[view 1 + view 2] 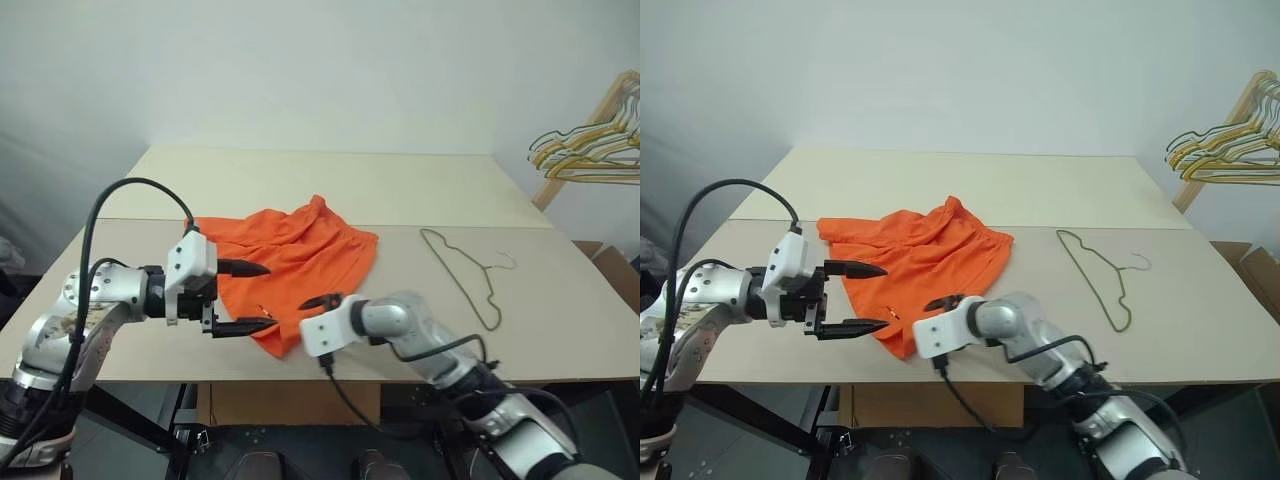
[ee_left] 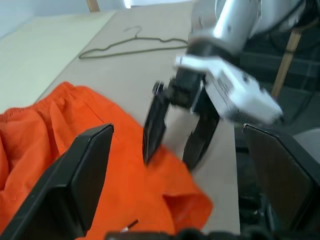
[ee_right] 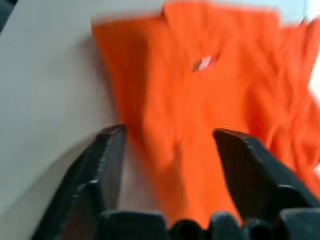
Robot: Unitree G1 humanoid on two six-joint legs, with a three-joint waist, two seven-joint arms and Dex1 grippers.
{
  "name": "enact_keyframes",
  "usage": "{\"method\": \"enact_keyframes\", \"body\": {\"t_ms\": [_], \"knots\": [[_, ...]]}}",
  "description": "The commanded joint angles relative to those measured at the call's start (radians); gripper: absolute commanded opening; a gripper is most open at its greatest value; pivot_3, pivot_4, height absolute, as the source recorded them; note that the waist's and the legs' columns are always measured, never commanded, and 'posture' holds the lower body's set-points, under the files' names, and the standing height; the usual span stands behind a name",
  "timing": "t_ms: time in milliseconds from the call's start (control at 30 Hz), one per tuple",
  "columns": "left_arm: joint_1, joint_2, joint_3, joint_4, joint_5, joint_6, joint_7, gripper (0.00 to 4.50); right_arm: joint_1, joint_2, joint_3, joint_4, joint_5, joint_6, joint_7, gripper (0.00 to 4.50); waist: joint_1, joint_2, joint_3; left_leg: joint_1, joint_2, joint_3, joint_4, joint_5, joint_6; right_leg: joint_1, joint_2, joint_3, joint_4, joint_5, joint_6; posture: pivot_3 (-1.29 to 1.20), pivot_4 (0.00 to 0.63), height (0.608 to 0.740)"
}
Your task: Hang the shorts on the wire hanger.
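1. Far left, the left gripper (image 1: 243,297) hovers over the near-left part of the table (image 1: 300,180) with its fingers spread wide and nothing between them, pointing rightward at the fabric.
2. Next along, the shorts (image 1: 290,255) lie crumpled in an orange heap on the table, near its front edge, one hem corner reaching toward the near side. A small white mark shows near that hem.
3. Just right of that corner comes the right gripper (image 1: 945,302), fingers parted and straddling the near hem, tips close to the cloth but clamping nothing that I can see.
4. Further right, the wire hanger (image 1: 465,272) lies flat on the table, well apart from the shorts, hook pointing right.
5. Far right, a bunch of coloured hangers (image 1: 590,145) hangs on a wooden rack.
6. My read: this is the pick-up stage, the shorts not yet lifted. The next move calls for closing on the hem, then bringing cloth and hanger together.
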Motion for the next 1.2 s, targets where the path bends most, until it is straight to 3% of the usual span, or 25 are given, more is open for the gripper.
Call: {"method": "enact_keyframes", "body": {"t_ms": [33, 267, 567, 667, 1033, 1200], "knots": [[-0.025, 0.014, -0.071, -0.024, 0.071, -0.046, -0.015, 4.5, -0.002, -0.065, -0.079, -0.127, 0.102, 0.073, 0.102, 4.45, -0.003, 0.0, 0.0, 0.0, 0.0, 0.0, 0.0, 0.0, 0.0, 0.0, 0.0, 0.0, 0.0, 0.0, 0.0, 0.17, 0.0, 0.74], [-0.104, 0.009, -0.262, 0.001, 0.232, -0.029, -0.022, 4.5, 0.022, -0.222, -0.178, -0.231, 0.209, 0.144, 0.175, 4.45, -0.014, 0.0, 0.0, 0.001, 0.0, 0.0, -0.001, 0.0, 0.0, 0.0, 0.001, 0.0, -0.001, 0.0, 0.0, 0.12, 0.0, 0.74], [-0.231, -0.112, -0.515, 0.061, 0.562, 0.172, 0.195, 4.5, 0.046, -0.308, -0.217, -0.284, 0.236, 0.191, 0.157, 4.45, -0.03, 0.0, 0.0, 0.0, 0.0, 0.0, 0.0, 0.0, 0.0, 0.0, 0.001, 0.001, -0.001, 0.0, 0.0, 0.07, 0.0, 0.74], [-0.269, -0.149, -0.566, 0.099, 0.602, 0.246, 0.205, 3.87, 0.045, -0.31, -0.214, -0.292, 0.233, 0.207, 0.142, 4.5, -0.039, 0.0, 0.0, 0.0, 0.0, 0.0, 0.0, 0.0, 0.0, 0.0, 0.001, 0.001, -0.001, 0.0, 0.0, 0.05, 0.0, 0.74], [-0.29, -0.096, -0.579, 0.097, 0.604, 0.24, 0.089, 0.15, 0.037, -0.327, -0.223, -0.28, 0.241, 0.217, 0.103, 4.5, -0.069, 0.0, 0.0, 0.0, -0.001, -0.001, -0.001, 0.0, 0.0, 0.0, 0.001, 0.002, -0.001, -0.001, 0.0, 0.06, 0.0, 0.74], [-0.271, -0.032, -0.539, 0.098, 0.553, 0.125, -0.011, 0.01, 0.027, -0.324, -0.217, -0.255, 0.245, 0.204, 0.09, 4.5, -0.069, 0.0, 0.0, 0.0, -0.001, -0.001, -0.001, 0.0, 0.0, 0.0, 0.001, 0.002, -0.001, -0.001, 0.001, 0.08, 0.0, 0.74]]}}
